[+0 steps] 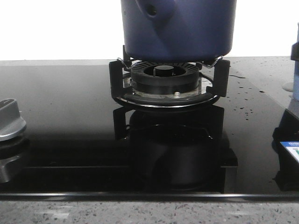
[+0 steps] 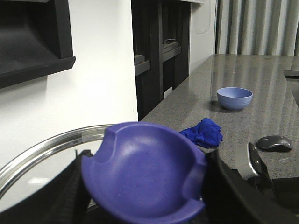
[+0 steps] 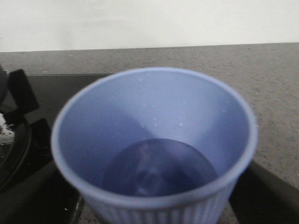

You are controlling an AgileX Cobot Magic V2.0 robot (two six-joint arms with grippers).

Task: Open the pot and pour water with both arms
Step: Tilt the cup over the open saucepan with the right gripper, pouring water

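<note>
The dark navy pot (image 1: 177,28) stands on the gas burner (image 1: 164,79) at the back middle; its top is out of frame. In the left wrist view my left gripper (image 2: 145,186) is shut on the purple-blue knob (image 2: 145,172) of a glass lid with a steel rim (image 2: 42,149), the black fingers (image 2: 219,186) on both sides of the knob. In the right wrist view my right gripper (image 3: 154,205) is shut on a pale blue ribbed cup (image 3: 154,116) with water in its bottom, beside the stove's edge. A sliver of the cup (image 1: 295,79) shows at the front view's right edge.
A glossy black glass hob (image 1: 60,116) lies around the burner, with a silver knob (image 1: 9,119) at the left. The left wrist view shows a grey counter with a small blue bowl (image 2: 234,98), a blue cloth (image 2: 203,133) and a dark mouse (image 2: 274,143).
</note>
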